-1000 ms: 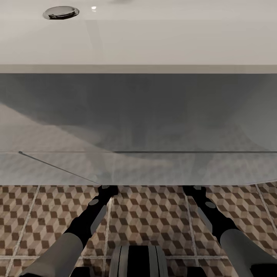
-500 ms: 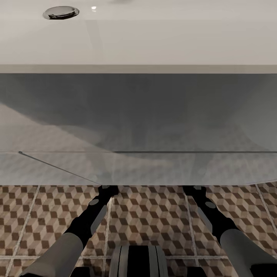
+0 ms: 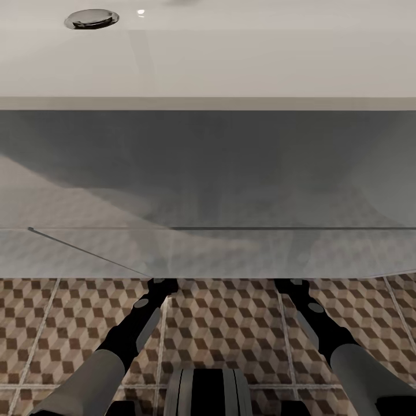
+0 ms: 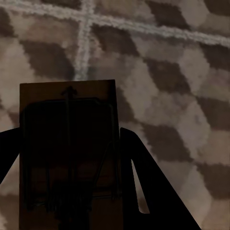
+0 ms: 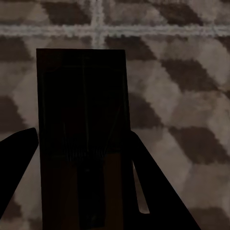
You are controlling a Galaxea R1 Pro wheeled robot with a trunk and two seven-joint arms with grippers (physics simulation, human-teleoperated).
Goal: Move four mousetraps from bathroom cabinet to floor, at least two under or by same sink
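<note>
In the head view, both dark arms are seen reaching forward beneath the front edge of the white bathroom sink [image 3: 208, 63], over the cube-patterned bathroom floor [image 3: 231, 335]; the gripper tips are hidden under the vanity.

In the left wrist view, a brown mousetrap [image 4: 67, 143] is seen clasped between the dark fingers of the left gripper [image 4: 72, 182], above the tiles near a grout crossing.

In the right wrist view, a second mousetrap [image 5: 81, 134] is gripped by the right gripper [image 5: 81, 177], likewise over tiled floor.
</note>
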